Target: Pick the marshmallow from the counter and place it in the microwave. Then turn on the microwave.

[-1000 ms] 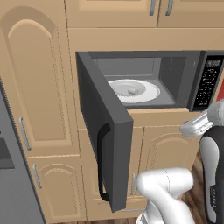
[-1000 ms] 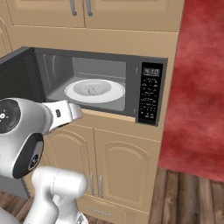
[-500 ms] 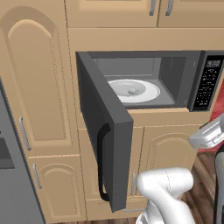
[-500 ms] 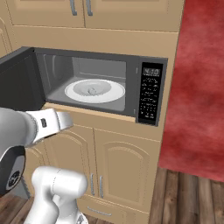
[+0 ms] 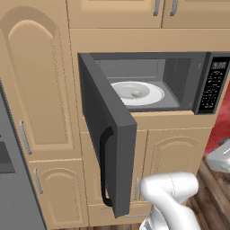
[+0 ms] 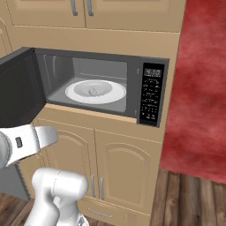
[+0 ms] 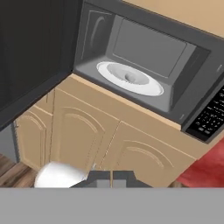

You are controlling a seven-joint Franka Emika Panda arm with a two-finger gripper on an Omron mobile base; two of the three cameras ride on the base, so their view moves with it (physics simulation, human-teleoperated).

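gripper (image 7: 111, 176) at the bottom centre of the hand view, tips pressed together, holding nothing; behind it tan cabinet doors (image 7: 83, 140) across the lower half; above them the microwave (image 5: 188, 85) with its door (image 5: 105, 134) swung wide left; marshmallow (image 5: 136, 93) on the white plate (image 5: 152, 94) inside, mid frame

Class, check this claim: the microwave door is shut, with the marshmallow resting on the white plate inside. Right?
Not quite. The microwave door stands wide open, as the left base view shows. The marshmallow does rest on the white plate inside.
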